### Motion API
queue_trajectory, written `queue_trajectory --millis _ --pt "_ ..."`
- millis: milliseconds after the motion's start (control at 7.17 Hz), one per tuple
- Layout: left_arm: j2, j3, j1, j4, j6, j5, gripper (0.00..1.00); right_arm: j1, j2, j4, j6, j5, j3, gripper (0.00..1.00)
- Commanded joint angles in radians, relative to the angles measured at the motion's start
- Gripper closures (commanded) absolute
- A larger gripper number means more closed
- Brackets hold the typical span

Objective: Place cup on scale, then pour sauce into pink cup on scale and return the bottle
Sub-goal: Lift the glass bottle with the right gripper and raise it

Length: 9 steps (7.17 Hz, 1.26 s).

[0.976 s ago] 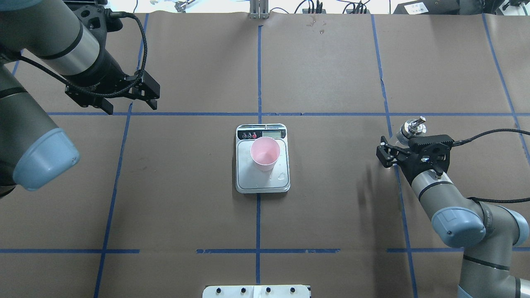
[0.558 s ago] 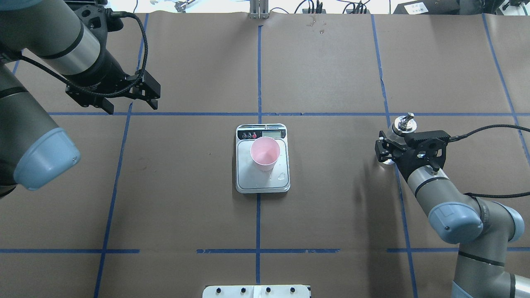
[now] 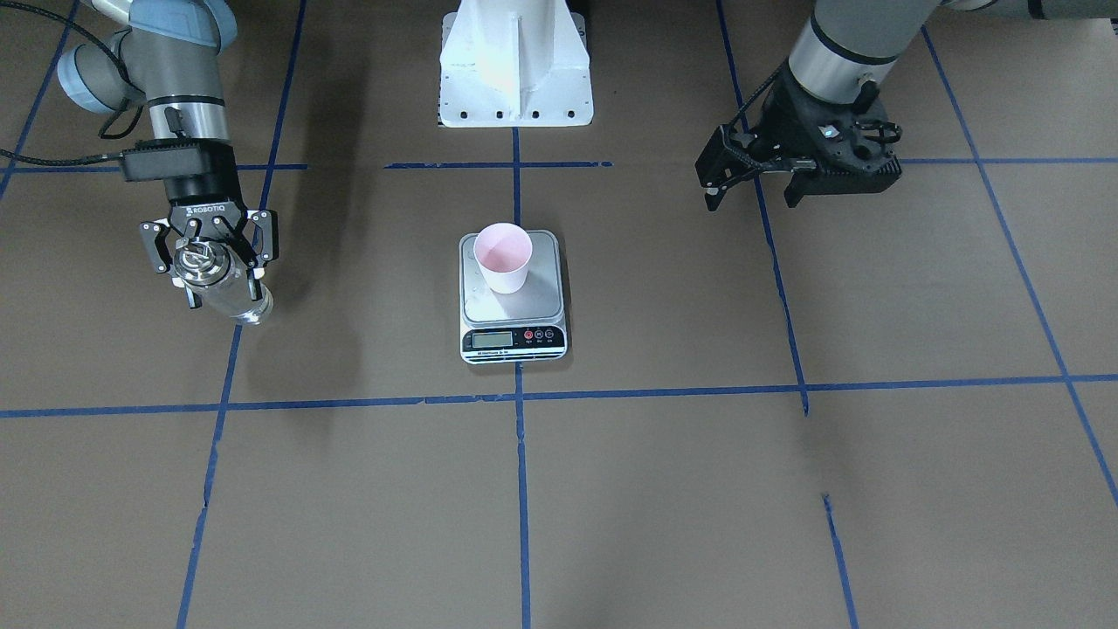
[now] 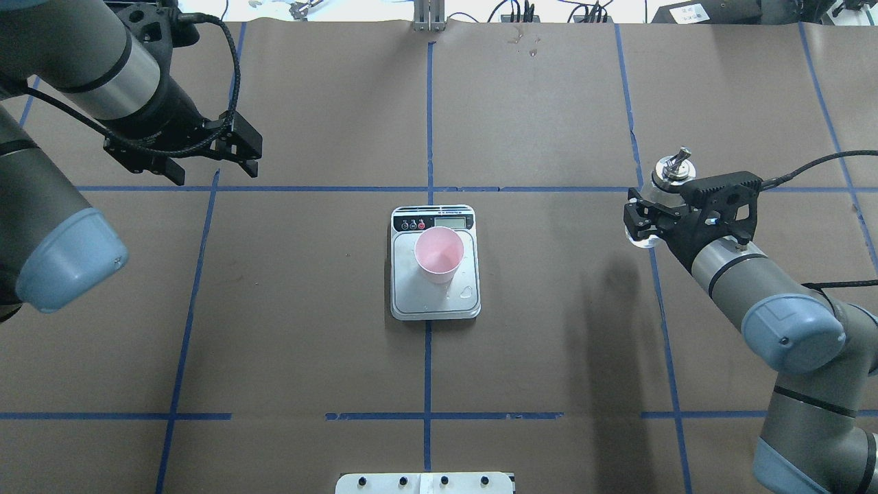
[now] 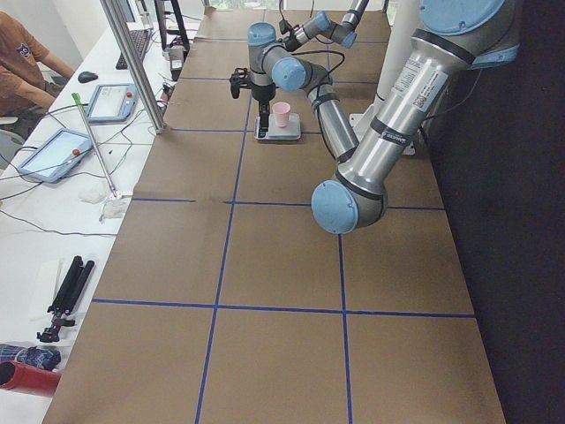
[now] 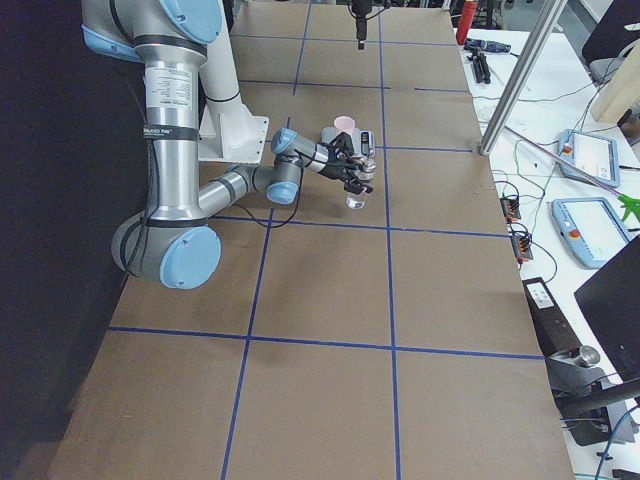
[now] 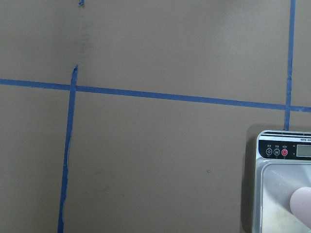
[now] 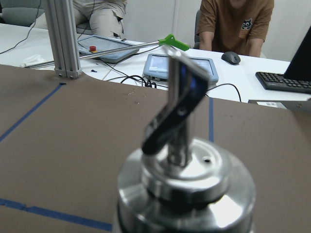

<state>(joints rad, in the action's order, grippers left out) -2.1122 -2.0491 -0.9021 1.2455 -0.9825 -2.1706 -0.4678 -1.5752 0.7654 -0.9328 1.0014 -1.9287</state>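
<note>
The pale pink cup stands upright on the silver scale at the table's middle; both also show in the front view, the cup on the scale. My right gripper is shut on the clear glass bottle, held roughly upright to the right of the scale. Its silver pour spout fills the right wrist view. The front view shows the gripper around the bottle. My left gripper is open and empty at the far left. The left wrist view catches the scale's corner.
Small water drops lie on the scale's platform by the cup. Blue tape lines grid the brown table cover. The white robot base stands at the near edge. Operators' desks with tablets lie beyond the far edge.
My right gripper has carried the bottle toward the far side of the table. My left gripper has barely moved. Cup and scale are unmoved.
</note>
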Motion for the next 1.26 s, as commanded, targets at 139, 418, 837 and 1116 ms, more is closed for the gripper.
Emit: queue_trajectory --millis 139,418,837,1116 --pt "0.023 -0.003 -0.075 -0.011 0.152 0.000 0.00 -0.022 0.107 0.095 0.141 -0.015 -0.035 1.00" --pt "0.082 0.003 -0.190 -0.011 0.471 -0.002 0.00 -0.009 0.144 0.103 0.363 -0.143 -0.024 1.00" --pt "0.194 0.029 -0.338 0.000 0.782 -0.005 0.00 0.040 0.228 0.104 0.443 -0.150 0.009 1.00" --pt "0.253 0.125 -0.430 0.067 0.965 -0.006 0.00 0.096 0.244 0.171 0.466 -0.275 0.020 1.00"
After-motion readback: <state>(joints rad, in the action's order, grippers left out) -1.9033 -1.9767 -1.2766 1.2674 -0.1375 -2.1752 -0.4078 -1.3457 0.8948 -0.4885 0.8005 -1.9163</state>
